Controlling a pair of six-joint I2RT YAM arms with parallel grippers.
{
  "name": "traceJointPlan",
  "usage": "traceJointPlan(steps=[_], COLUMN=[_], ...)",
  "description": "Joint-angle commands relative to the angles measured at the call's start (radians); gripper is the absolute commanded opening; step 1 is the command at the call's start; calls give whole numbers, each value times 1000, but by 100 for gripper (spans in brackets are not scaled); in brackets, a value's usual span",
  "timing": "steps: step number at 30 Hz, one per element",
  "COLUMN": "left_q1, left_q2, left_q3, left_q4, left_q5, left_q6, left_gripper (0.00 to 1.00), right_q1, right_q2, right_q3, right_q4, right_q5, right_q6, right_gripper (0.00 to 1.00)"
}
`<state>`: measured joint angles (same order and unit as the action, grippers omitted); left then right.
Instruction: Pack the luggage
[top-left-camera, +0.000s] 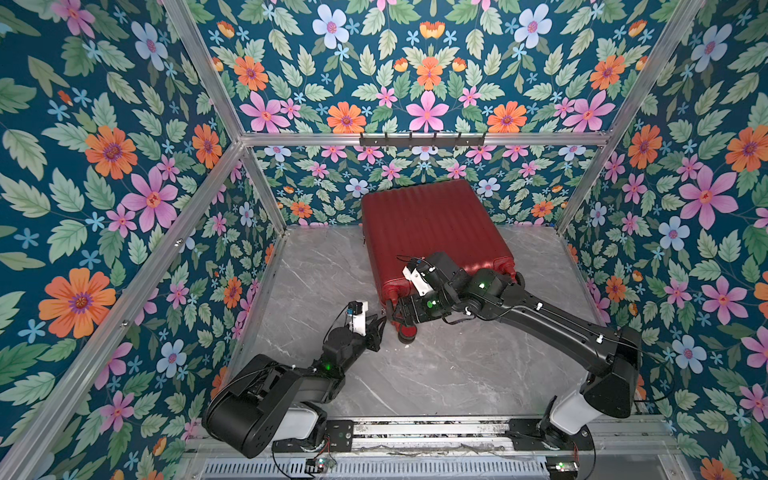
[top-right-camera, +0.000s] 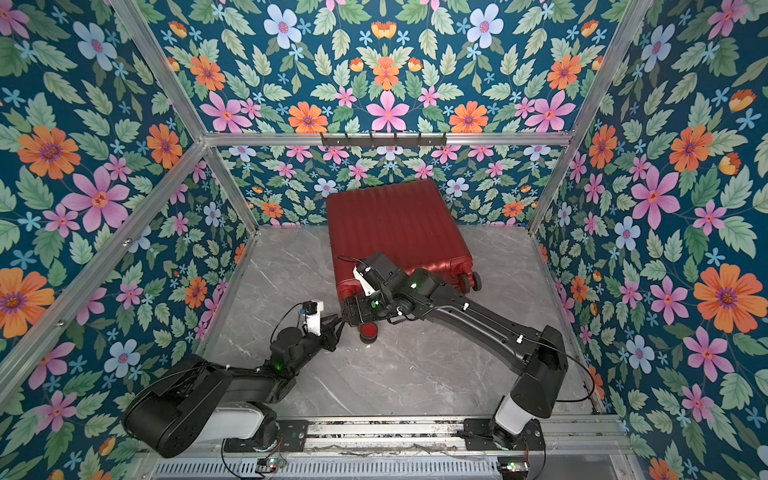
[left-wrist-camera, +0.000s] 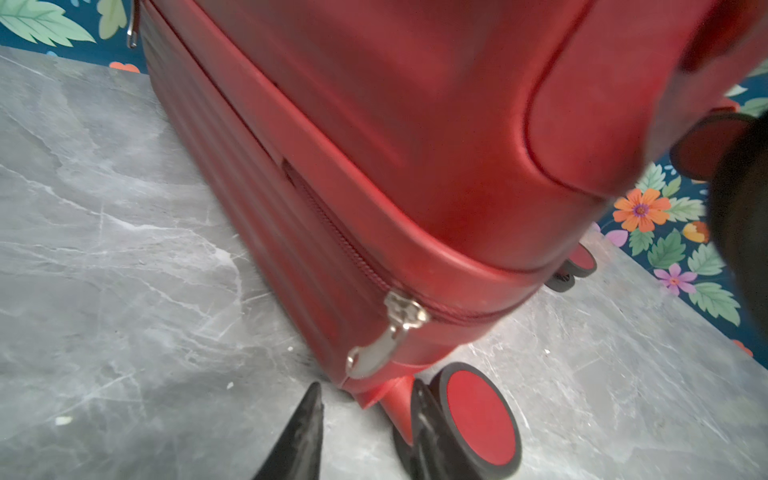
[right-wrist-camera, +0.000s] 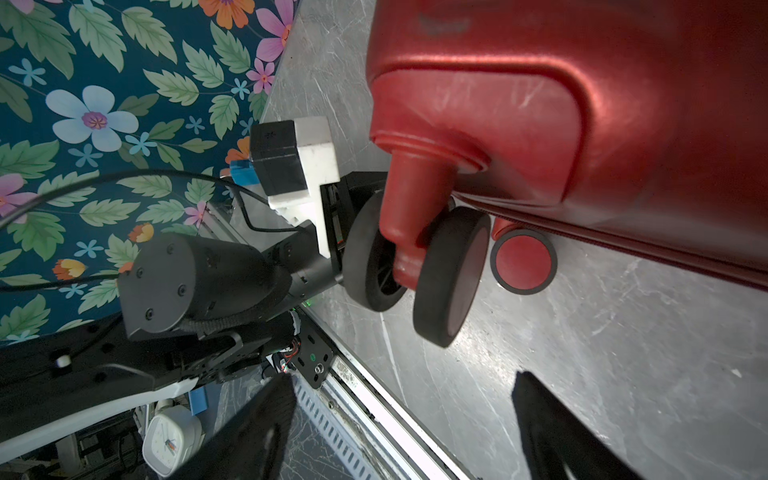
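- The luggage (top-left-camera: 424, 224) is lying closed on the grey marble surface (top-left-camera: 478, 374), its far end near the back wall and its wheels facing the arms.
- The left gripper (left-wrist-camera: 366, 386) is hovering just short of the silver zipper pull (left-wrist-camera: 376, 347), jaws apart with nothing between them.
- The right gripper (right-wrist-camera: 405, 378) is hanging wide open near a caster wheel (right-wrist-camera: 451, 274), holding nothing.
- The step is probably pinching the pull to start unzipping.
- Doing it well means straddling the flat tab, closing fully before tugging, then drawing along the zipper track (left-wrist-camera: 345, 249), never outward.
- The right arm is best used bracing the shell against sliding.
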<state>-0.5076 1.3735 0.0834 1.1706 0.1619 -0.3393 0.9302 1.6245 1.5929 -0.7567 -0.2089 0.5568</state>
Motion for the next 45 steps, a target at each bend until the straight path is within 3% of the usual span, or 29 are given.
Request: traceJointPlan(steps=[1,9,16,27,36,45], left_q1=[19,37,38,38,38,40], left_q2=[36,160,230,244,241,222], left_q3=[0,25,38,48,58,59], left_q4=[133,235,313,315,301,267], left_q5=[69,133,124,99,99,104], left_q6=[2,12,13,41,52,52], left_gripper=[33,28,24,17,0,0], right_q1=[6,11,12,12,13,12], right_q2=[16,60,61,81,126,151], right_q3=[21,66,74,80,111,114], right_q4=[6,-29,-51,-55,-56,-40], right_q5=[-6,1,10,14,51,80], right_q6=[9,9,11,33,60,74], right_gripper=[84,83,82,84,84,81])
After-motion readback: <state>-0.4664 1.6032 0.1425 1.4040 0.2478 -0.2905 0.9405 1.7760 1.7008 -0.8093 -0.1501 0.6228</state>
